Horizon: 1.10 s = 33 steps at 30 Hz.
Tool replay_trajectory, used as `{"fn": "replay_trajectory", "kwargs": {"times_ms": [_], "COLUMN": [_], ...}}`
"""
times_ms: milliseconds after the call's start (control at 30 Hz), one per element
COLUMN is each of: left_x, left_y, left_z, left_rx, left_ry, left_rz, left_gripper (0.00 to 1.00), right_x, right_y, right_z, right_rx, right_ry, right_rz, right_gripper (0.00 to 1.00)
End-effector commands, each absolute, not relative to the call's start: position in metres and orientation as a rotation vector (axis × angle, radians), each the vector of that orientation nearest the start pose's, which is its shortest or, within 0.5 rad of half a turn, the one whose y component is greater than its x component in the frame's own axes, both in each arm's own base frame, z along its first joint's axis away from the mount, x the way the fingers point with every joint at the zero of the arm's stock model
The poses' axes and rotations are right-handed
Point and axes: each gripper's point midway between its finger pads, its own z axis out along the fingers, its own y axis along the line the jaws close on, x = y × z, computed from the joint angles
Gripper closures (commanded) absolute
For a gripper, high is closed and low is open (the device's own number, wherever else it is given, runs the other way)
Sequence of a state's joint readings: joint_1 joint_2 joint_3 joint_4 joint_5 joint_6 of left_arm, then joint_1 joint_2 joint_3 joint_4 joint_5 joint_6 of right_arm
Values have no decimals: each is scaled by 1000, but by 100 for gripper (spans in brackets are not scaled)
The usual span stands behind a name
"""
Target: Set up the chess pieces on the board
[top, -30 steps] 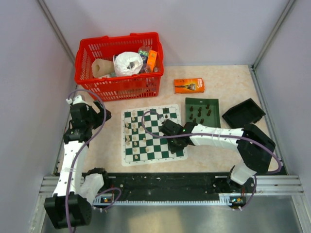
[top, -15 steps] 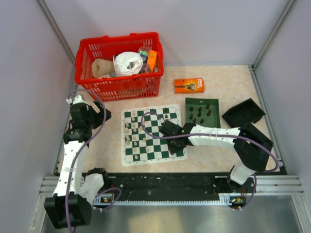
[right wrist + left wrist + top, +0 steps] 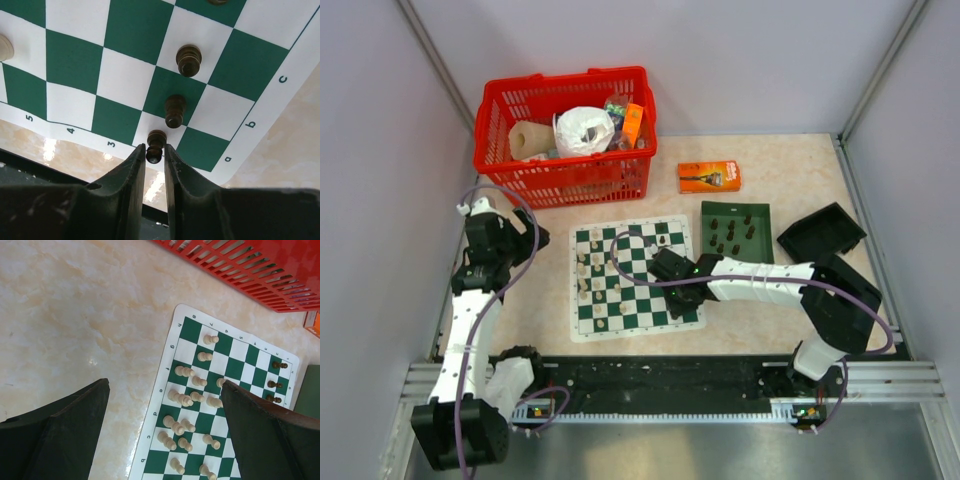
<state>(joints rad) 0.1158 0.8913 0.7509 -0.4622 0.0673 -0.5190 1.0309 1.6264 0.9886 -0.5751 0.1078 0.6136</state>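
The green and white board (image 3: 582, 330) lies mid-table. Several cream chess pieces (image 3: 185, 397) stand on its left columns, and a few dark ones (image 3: 274, 384) stand at its far right. My right gripper (image 3: 154, 147) is low over the board's near right corner (image 3: 678, 298). Its fingers are closed around the head of a dark pawn (image 3: 156, 137) whose base rests on a white square. Two more dark pawns (image 3: 189, 60) stand in a line beyond it. My left gripper (image 3: 165, 385) hangs wide open above the bare table left of the board, holding nothing.
A dark green tray (image 3: 760, 215) with several dark pieces sits right of the board. A black lid (image 3: 820, 232) lies further right. The red basket (image 3: 565, 180) of items stands at the back left, with an orange box (image 3: 709, 177) beside it.
My right arm is still over the board's near right corner with the pawn. The left arm has not moved.
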Motion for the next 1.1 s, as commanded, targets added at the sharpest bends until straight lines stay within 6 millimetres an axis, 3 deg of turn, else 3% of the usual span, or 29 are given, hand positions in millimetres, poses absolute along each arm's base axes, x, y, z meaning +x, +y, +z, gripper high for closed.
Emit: {"fn": "replay_trajectory", "kwargs": {"times_ms": [0,100,300,400,600,767,900,1067], "left_x": [298,298,298,298,298,298,300,305], "left_y": [1,1,1,2,1,2,4,9], "left_z": [179,179,180,181,182,183,185,196], "left_rx": [-630,-626,-627,-629,-627,-626,-634,-646], "left_ry": [2052,2054,2052,2049,2047,2047,2048,2040], "left_rz": [-315,-317,-316,-311,-313,-308,-295,-271], "left_gripper": [1,1,1,1,1,1,1,1], "right_x": [166,167,178,191,216,246,278,320], "right_y": [282,284,290,285,267,266,246,207], "right_z": [33,37,67,81,87,124,153,171], "right_rx": [-539,-548,-535,-490,-383,-312,-200,-75], "right_ry": [2748,2736,2663,2610,2585,2481,2407,2358], "right_rz": [273,287,320,304,275,335,326,250], "right_gripper": [76,73,69,66,66,66,57,51]}}
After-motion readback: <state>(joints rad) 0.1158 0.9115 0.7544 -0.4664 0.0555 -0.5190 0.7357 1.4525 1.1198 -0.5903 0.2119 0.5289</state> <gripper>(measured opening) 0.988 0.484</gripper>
